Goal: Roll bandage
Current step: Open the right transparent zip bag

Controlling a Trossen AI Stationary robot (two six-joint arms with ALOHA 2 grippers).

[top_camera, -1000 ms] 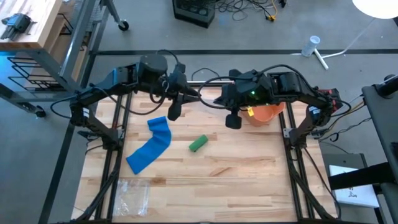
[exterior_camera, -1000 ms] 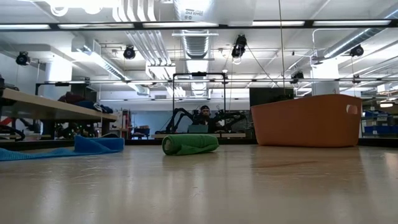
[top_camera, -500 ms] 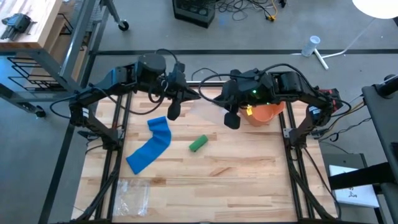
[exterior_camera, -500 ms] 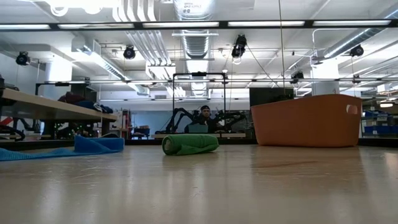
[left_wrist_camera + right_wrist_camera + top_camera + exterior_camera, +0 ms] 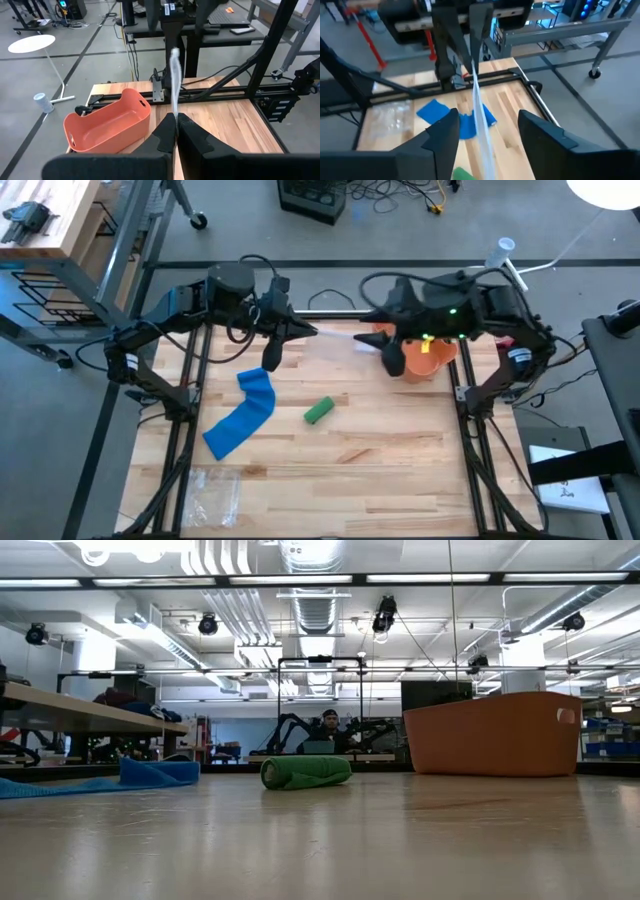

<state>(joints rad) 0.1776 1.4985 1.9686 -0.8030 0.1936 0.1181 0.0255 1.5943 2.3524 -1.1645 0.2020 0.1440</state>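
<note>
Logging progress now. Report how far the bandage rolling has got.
Done: green bandage lies rolled on the table. In hand: left pincer is shut on a clear strip; right pincer stands open around it. Left: blue bandage lies unrolled.

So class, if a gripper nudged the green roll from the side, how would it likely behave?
The green roll lies on its curved side on the table, so it would probably roll. It looks like wound fabric, so likely light, soft, and hardly fragile.

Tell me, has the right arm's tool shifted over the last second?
Yes. In the overhead view the right tool has shifted only a little and still hangs at the orange bin's left edge, where it hung before.
</note>
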